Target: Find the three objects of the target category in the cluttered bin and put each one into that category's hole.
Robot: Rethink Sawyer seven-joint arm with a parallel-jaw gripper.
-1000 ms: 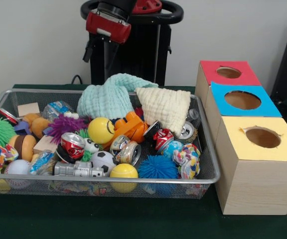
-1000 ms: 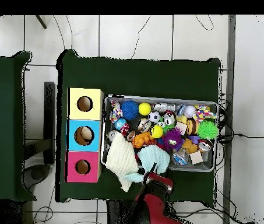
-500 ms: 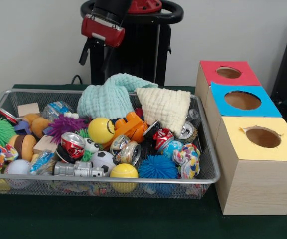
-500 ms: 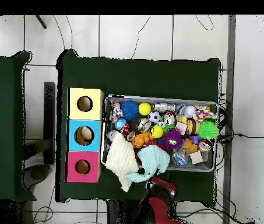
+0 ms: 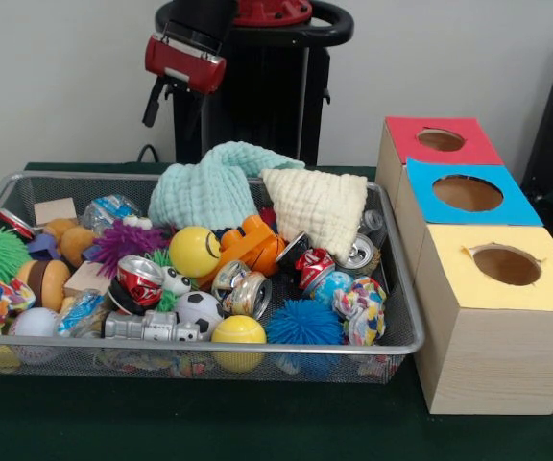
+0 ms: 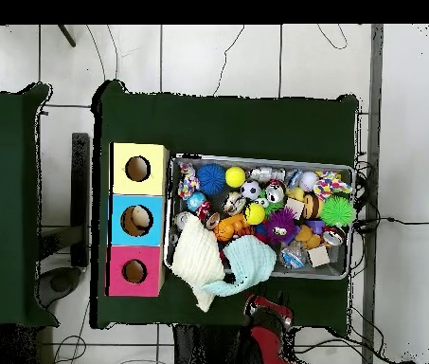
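A wire mesh bin (image 5: pixel 403 317) (image 6: pixel 172 213) holds a jumble of toys. A mint cloth (image 5: pixel 214 182) (image 6: pixel 248 261) and a cream cloth (image 5: pixel 320 206) (image 6: pixel 196 256) lie at its far side. Among the clutter are crushed cans (image 5: pixel 140 279) (image 5: pixel 244 290) (image 5: pixel 315 264), a yellow ball (image 5: pixel 194 252), a soccer ball (image 5: pixel 199 309) and spiky balls (image 5: pixel 303 325). Beside the bin stand a red-topped box (image 5: pixel 440 140) (image 6: pixel 134 271), a blue-topped box (image 5: pixel 468 192) (image 6: pixel 135 220) and a yellow-topped box (image 5: pixel 507 265) (image 6: pixel 137 169), each with a round hole. My gripper (image 5: pixel 173 106) (image 6: pixel 267 309) hangs high behind the bin's far rim, open and holding nothing.
The black pedestal (image 5: pixel 257 86) rises right behind the gripper. A green cloth covers the table (image 5: pixel 257 423) (image 6: pixel 227 118). A second green-covered table (image 6: pixel 5 204) stands apart in the overhead view. Cables (image 6: pixel 388 220) run over the tiled floor.
The gripper has come down and drifted left in the front view, away from the mint cloth. In the overhead view it has pulled back toward the base. The bin's contents have not moved.
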